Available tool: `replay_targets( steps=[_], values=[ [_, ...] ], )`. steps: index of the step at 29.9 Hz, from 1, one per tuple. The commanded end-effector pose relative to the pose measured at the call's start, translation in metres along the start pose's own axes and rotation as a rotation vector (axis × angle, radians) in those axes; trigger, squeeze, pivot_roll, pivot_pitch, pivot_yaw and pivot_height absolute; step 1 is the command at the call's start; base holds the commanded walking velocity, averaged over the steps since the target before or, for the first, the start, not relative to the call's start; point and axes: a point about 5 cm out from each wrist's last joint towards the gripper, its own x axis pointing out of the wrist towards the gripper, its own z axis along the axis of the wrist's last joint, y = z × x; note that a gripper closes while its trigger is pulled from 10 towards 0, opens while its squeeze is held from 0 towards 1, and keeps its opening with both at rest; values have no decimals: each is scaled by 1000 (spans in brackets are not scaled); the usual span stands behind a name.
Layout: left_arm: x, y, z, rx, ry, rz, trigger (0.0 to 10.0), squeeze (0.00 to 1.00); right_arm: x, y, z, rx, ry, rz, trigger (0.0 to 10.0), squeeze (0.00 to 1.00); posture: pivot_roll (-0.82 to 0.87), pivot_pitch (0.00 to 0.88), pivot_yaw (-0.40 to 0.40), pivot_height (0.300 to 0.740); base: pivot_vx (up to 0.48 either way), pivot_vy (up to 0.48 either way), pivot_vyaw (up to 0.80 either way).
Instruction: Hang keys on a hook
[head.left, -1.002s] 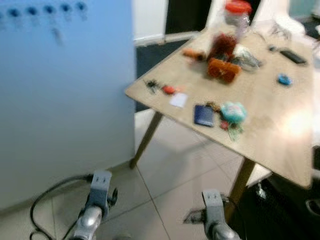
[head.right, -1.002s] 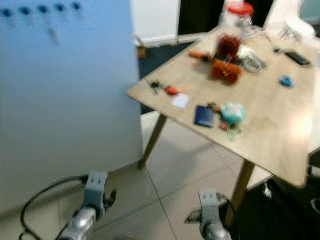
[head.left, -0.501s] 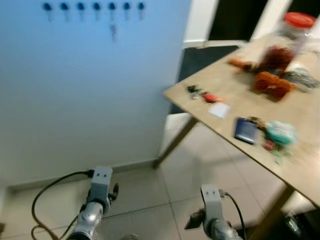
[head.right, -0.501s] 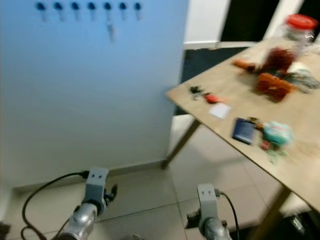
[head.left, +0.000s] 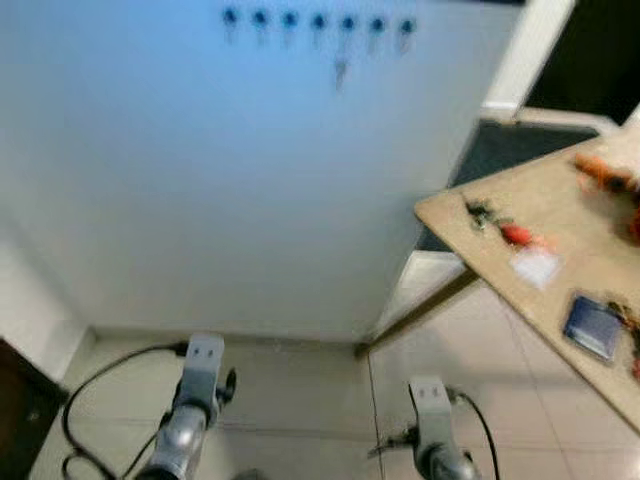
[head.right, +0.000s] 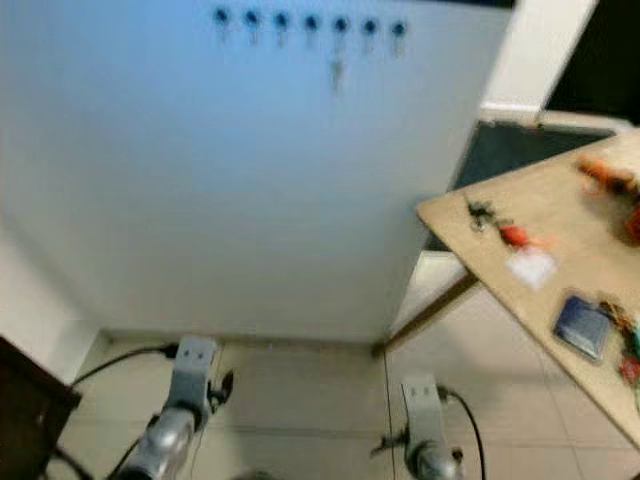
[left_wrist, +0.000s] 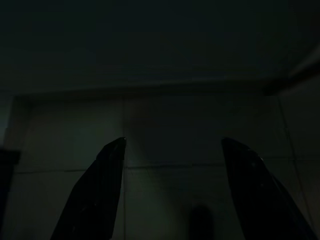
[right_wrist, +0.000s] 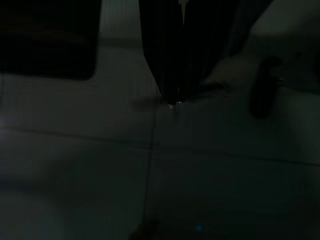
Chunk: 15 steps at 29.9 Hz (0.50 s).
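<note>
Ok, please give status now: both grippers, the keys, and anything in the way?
Left gripper open, idle. Right gripper shut, over the floor. Keys lying on table; hooks ahead on wall, one key hanging there.

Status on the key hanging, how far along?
Done: one key hangs from the row of hooks on the wall. In hand: nothing certain. The left tool hangs open over the floor. The right tool is shut, and its view is too dark to show whether it pinches anything. To do: keys with a red tag lie on the table, not yet hung.
</note>
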Motion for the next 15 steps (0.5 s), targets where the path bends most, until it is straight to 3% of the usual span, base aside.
replay_targets(
  steps=[1, 6, 9, 15],
  values=[
    [-2, -3, -6, 1, 26, -10, 10000, 0, -2, -1, -10, -15, 28, -3, 10000, 0, 89, 14, -68, 740, 0, 0, 800],
    [-1, -4, -5, 5, 22, -19, 10000, 0, -3, -3, -9, -8, 21, -16, 10000, 0, 85, 6, -66, 740, 0, 0, 800],
    [0, -7, -2, 12, 10, -39, 10000, 0, -3, -7, -9, 44, 4, -41, 10000, 0, 85, 5, -66, 740, 0, 0, 0],
    [0, -8, -1, 20, 10, -46, 10000, 0, -3, -7, -10, 33, 8, -42, 10000, 0, 85, 0, -63, 740, 0, 0, 0]
  ],
)
